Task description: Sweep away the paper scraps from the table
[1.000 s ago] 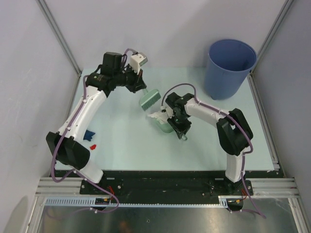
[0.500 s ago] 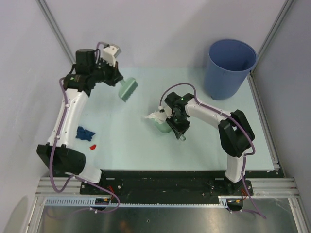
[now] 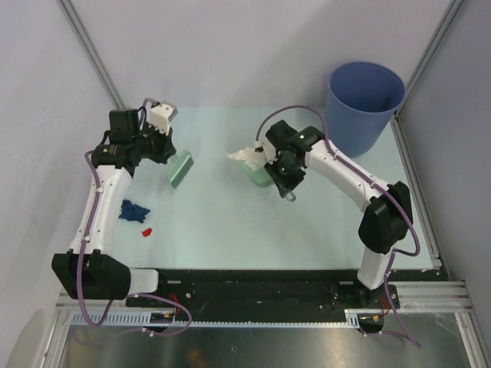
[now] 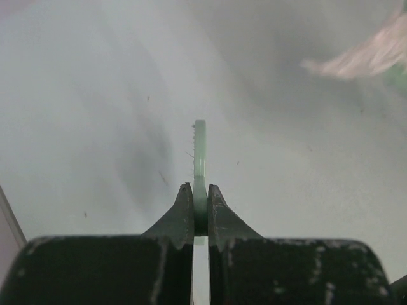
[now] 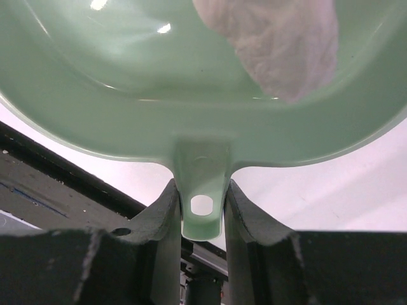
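Top external: left gripper [image 3: 170,153], pinching hand brush [image 3: 181,168], is hovering beyond blue and red paper scraps [image 3: 134,209]; right gripper [image 3: 282,182], clamping dustpan [image 3: 259,178], farther.

Glossy pale green plastic on the dustpan [image 5: 114,82], lights glinting off it, and the crumpled white paper wad [image 5: 280,44] inside looks matt. The table [image 3: 215,222] is matt and smooth; the blue bucket [image 3: 364,107], upper right, is smooth plastic.
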Controlling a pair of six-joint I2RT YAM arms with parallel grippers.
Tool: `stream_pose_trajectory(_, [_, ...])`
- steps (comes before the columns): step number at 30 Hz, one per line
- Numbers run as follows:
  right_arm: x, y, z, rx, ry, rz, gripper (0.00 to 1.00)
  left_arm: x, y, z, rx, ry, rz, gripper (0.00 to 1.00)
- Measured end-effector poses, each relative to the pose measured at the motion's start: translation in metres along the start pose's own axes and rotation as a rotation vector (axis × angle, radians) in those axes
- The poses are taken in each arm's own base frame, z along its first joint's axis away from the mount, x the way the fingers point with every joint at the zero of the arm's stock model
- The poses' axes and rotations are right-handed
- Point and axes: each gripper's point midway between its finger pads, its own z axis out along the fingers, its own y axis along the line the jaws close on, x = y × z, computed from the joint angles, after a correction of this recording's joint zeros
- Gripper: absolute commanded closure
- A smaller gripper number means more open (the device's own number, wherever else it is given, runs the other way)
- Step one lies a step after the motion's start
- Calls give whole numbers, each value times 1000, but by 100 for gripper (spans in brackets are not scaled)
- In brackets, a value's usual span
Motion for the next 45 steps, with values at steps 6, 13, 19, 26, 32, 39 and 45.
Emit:
stream_pose_trajectory(6, [-10,-31,-33,40,-43,73,100,28,22,-7,-62,55,-39,100])
stream_pose_trajectory(13, [-48,-101,-110,142,-254,213,100,26,26,-18,-88,32,-28,100])
stream_pose_trajectory(19, [-52,-198,-187,339,-461,394,100,32,24,-15,-82,45,-35,100])
stream_pose_trajectory(26, [3,-306,-244,721,-475,556,100,35,23,-15,-81,49,-33,100])
stream_pose_trajectory(32, [25,-364,-268,1118,-291,384,99,36,23,-15,-80,50,-33,100])
stream_pose_trajectory(39, [26,-406,-263,1470,99,-92,98,36,23,-16,-82,48,-31,100])
stream_pose_trajectory(45, [10,-408,-291,1649,193,-273,97,37,22,-18,-83,46,-28,100])
